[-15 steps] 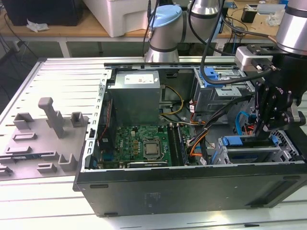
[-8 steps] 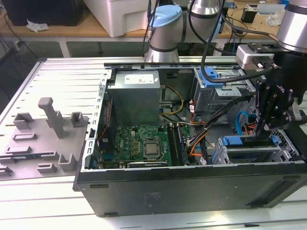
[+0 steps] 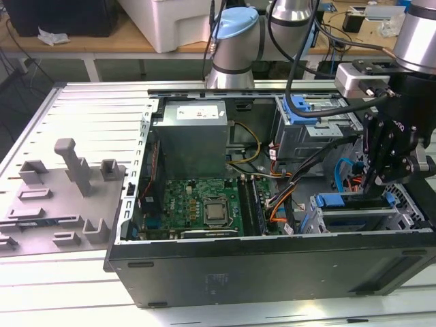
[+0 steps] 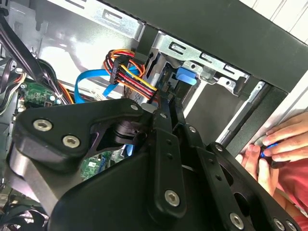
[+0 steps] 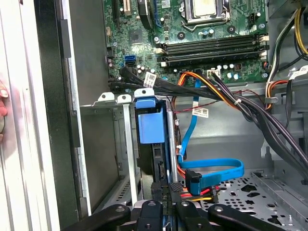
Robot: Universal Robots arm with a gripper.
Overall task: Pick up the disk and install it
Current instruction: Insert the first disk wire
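**In the near drive cage, the disk stands on edge in the gripper's pinch**

At the near end of the open case, on the exterior view's right, the disk [image 3: 337,200] sits edge-up in a bright folded-steel cage [image 5: 127,144]. Its long blue plastic strip lies about level with the cage's top. In the first wrist view the strip shows as a smooth, matte blue tab with a thin blue rail running back from it. The drive's dark body lies just beside that rail. The gripper [image 3: 376,189], a black linkage of flat bars and round-headed screws, hangs over the disk from above. Its two slim fingers [image 5: 156,190] are drawn together on the disk's upper edge, gripping it.

Just beside the disk, a flat, glossy blue ribbon cable [image 5: 211,166] loops over a perforated steel floor. A bundle of red, orange and yellow wires [image 4: 130,72] runs close by. Toward the exterior view's left lies the green motherboard [image 3: 197,201] with its square silver socket. Beyond it, farther back, is a big grey metal box [image 3: 189,139] with a white label. A small blue plastic latch [image 3: 298,109] tops the far grey cage. The case [image 3: 272,272] has a matte black outer wall and rests on a ribbed metal table [image 3: 88,102], near a grey moulded tray [image 3: 61,184]. A person's hand [image 4: 281,144] is at the case's outer side.
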